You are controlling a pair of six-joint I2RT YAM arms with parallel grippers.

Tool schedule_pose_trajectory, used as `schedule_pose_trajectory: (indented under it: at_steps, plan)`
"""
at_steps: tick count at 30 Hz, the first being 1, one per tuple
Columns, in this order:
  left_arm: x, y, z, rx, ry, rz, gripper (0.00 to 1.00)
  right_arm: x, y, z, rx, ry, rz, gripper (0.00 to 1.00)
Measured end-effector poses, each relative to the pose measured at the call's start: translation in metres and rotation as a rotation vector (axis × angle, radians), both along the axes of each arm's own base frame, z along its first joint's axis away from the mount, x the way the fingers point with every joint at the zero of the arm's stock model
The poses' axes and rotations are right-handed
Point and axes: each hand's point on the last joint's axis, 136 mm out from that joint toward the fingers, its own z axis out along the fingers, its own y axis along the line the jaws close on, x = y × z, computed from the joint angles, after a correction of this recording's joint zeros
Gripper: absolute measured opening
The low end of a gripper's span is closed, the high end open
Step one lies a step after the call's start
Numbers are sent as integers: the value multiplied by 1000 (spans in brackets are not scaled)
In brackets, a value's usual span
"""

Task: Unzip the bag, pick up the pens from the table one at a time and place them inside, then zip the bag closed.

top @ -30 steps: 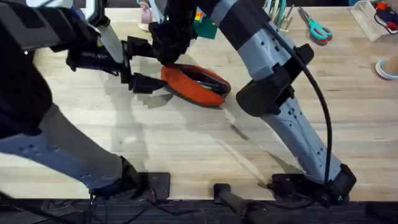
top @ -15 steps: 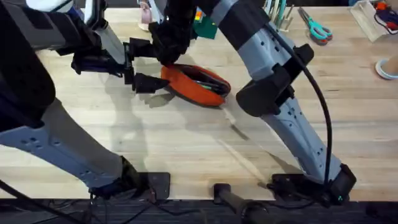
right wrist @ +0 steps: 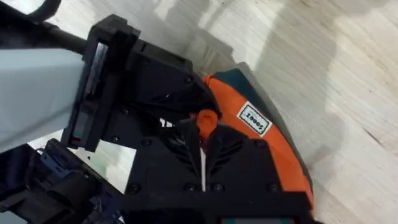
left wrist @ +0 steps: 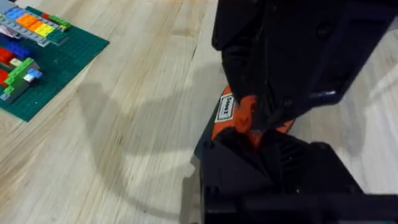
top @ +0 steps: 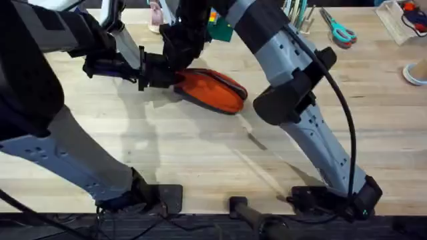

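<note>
While both hands [top: 167, 67] clamp its end, orange bag [top: 212, 90] lies unzipped, white label showing.

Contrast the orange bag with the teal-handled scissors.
The bag is orange fabric; the scissors have teal handles. The bag lies mid-table, held at one end by the left gripper; the scissors lie untouched near the far edge. Both rest on the table.
</note>
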Motion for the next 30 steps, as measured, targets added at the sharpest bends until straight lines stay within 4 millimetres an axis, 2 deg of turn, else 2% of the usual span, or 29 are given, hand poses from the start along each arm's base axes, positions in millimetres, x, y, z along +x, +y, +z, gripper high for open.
schedule_pose_trajectory:
  at_steps: [23, 30]
  plan:
    - [2, -1, 0, -2, -14, -3, 42, 5, -7, 1, -8, -5, -8, 34]
    - [3, -3, 5, -27, -23, 4, 42, 7, -9, 11, -6, -40, 8, 34]
